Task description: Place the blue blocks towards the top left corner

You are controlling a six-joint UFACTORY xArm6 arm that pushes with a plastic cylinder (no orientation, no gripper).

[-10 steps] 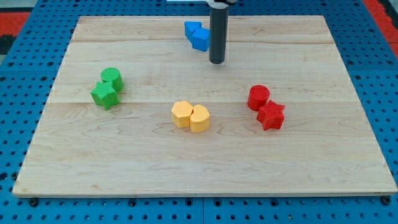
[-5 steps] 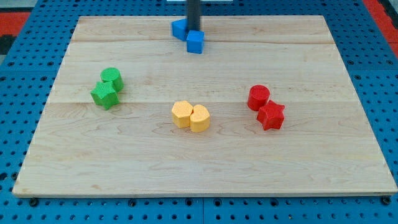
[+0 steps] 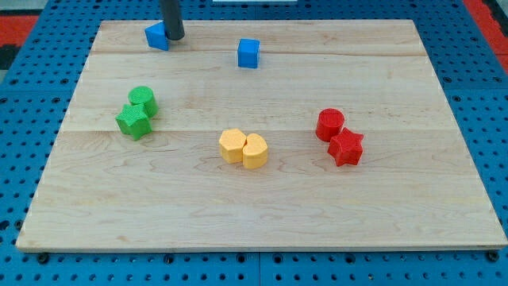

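Note:
Two blue blocks lie near the board's top edge. One blue block [image 3: 155,36] sits towards the top left, partly hidden by my rod. My tip [image 3: 174,37] touches its right side. The other, a blue cube [image 3: 248,53], stands alone near the top middle, well to the right of my tip.
A green cylinder [image 3: 144,99] and a green star [image 3: 132,121] sit together at the left. Two yellow blocks [image 3: 243,148] touch in the middle. A red cylinder [image 3: 329,123] and a red star [image 3: 346,147] sit at the right. The wooden board [image 3: 262,214] lies on a blue pegboard.
My tip has swept left along the top edge, pushing one blue block left with it. The blue cube was left behind near the top middle.

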